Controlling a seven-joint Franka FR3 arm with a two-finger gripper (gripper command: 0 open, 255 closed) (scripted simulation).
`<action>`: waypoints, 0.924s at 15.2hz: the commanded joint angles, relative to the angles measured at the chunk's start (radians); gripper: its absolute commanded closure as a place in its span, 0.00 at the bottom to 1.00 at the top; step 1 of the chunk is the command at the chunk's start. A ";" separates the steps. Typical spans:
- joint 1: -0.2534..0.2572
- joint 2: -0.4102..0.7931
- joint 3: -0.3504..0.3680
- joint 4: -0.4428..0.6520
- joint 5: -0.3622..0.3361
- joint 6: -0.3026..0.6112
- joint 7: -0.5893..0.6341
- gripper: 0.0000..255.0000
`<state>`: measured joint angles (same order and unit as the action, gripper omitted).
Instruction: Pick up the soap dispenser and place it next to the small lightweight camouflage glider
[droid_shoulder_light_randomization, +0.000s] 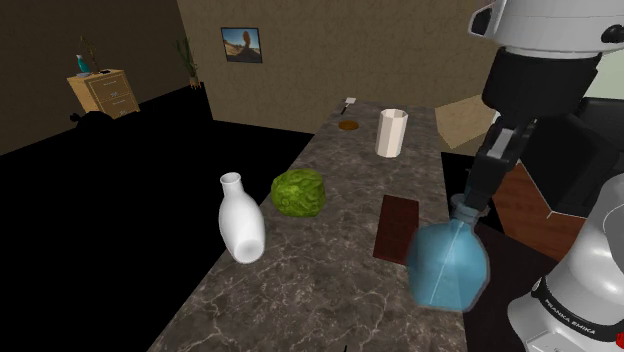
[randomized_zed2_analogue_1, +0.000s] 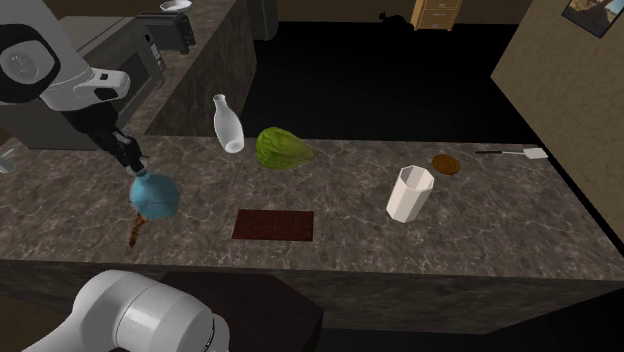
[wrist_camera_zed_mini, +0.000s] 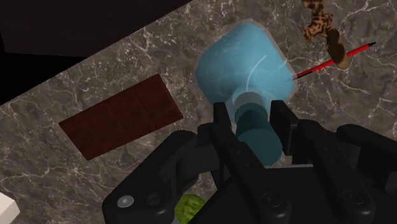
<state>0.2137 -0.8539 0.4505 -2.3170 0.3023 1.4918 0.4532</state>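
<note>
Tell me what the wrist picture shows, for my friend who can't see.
The black end effector clasps a blue dispenser by its neck over a marbled counter. A brown chocolate bar lies on one side of it, a spotted brown glider with a red rod on the other.

Blue soap dispenser, brown-spotted glider, white-veined dark counter.

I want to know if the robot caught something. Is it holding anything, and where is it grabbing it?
Yes. The gripper holds the blue soap dispenser, clasped by its narrow neck at the top.
</note>
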 joint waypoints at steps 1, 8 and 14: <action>0.004 -0.011 0.004 -0.033 0.005 0.023 -0.004 1.00; 0.016 -0.031 0.028 -0.135 0.030 0.105 -0.008 1.00; 0.026 -0.040 0.054 -0.217 0.054 0.178 -0.012 1.00</action>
<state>0.2382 -0.8913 0.5013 -2.5226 0.3527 1.6607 0.4420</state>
